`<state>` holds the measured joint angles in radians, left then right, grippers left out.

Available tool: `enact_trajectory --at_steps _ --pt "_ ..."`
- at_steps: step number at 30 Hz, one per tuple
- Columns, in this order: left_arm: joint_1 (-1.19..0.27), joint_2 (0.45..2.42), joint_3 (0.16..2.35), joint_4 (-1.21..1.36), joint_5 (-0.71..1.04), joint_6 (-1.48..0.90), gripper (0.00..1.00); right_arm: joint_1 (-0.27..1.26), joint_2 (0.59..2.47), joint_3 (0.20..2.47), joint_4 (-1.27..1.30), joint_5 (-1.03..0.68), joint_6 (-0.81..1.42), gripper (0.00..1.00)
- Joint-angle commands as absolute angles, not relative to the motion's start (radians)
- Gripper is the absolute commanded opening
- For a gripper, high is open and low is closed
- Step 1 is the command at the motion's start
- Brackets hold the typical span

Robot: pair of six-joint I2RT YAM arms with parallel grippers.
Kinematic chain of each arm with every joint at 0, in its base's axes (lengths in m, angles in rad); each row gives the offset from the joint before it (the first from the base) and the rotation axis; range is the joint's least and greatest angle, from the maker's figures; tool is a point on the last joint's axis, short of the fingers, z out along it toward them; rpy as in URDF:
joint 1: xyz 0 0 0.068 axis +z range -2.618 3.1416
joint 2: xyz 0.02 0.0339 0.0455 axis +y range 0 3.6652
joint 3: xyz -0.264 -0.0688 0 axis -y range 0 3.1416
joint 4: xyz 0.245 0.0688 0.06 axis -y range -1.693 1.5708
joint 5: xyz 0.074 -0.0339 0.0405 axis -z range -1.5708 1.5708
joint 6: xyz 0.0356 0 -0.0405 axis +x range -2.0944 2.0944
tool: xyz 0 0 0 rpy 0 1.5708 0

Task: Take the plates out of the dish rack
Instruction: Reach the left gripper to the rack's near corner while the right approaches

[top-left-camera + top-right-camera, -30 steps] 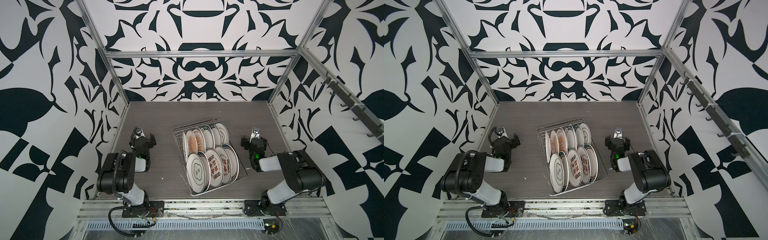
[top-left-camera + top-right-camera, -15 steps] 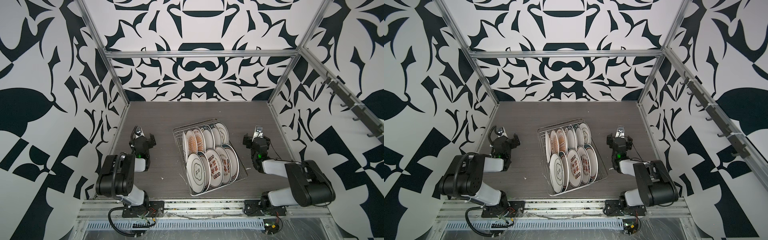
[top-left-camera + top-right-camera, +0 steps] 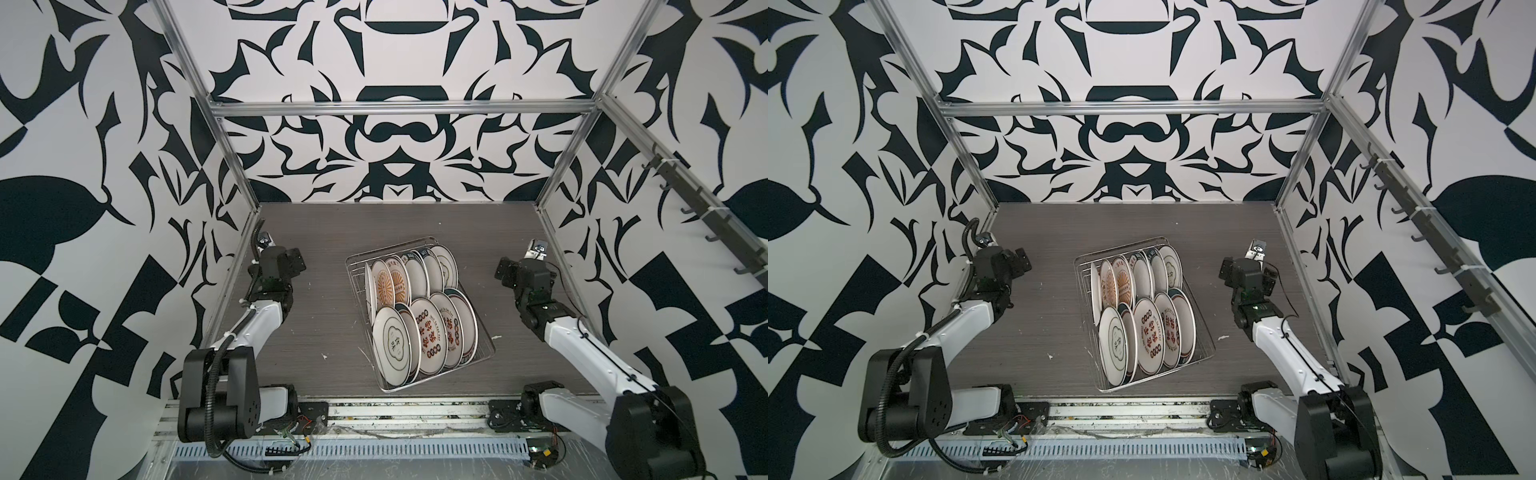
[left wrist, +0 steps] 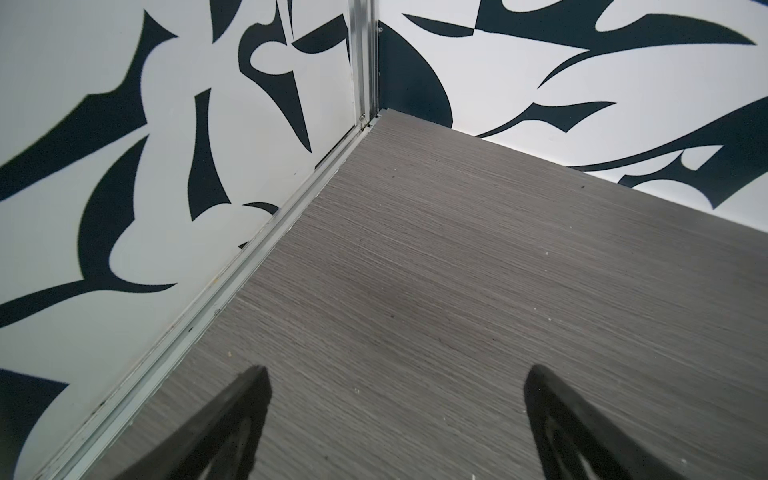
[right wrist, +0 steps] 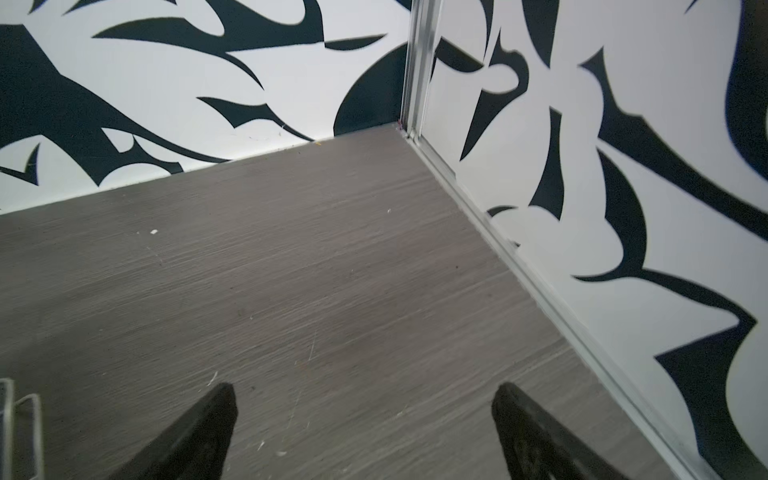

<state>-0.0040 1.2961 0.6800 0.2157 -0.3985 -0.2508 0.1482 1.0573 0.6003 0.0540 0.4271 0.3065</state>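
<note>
You see a silver wire dish rack (image 3: 390, 249) sitting slightly askew in the middle of the grey wood-grain bench (image 3: 324, 249). It is filled with two rows of white plates (image 3: 419, 332) standing on edge. Your left hand (image 4: 395, 374) hangs open near the left wall (image 4: 124, 166), holding nothing. Your right hand (image 5: 363, 390) hangs open near the right wall (image 5: 623, 166), also empty. Both are well apart from the dish rack.

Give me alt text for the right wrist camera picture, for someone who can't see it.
The right gripper, jaws open and empty, hovers over the grey wood-grain table, pointing toward a corner where two black-and-white patterned walls meet at an aluminium post. A bit of silver wire shows at one edge.
</note>
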Motion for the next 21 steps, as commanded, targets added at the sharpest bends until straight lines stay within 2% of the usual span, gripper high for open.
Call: enact_trajectory --at_steps 1,7,15,21 --pt "-0.013 1.256 0.732 -0.050 -0.366 -0.353 0.99 0.161 1.023 0.681 -0.226 0.334 0.444 1.00" --pt "-0.013 1.238 0.812 -0.232 -0.218 -0.483 0.99 0.189 1.014 0.800 -0.454 0.204 0.557 1.00" --pt "-0.030 1.304 0.927 -0.440 0.108 -0.596 0.99 0.218 1.000 0.868 -0.666 -0.024 0.723 0.97" --pt "-0.118 1.333 0.991 -0.535 0.157 -0.581 0.99 0.233 0.981 0.860 -0.756 -0.037 0.737 0.97"
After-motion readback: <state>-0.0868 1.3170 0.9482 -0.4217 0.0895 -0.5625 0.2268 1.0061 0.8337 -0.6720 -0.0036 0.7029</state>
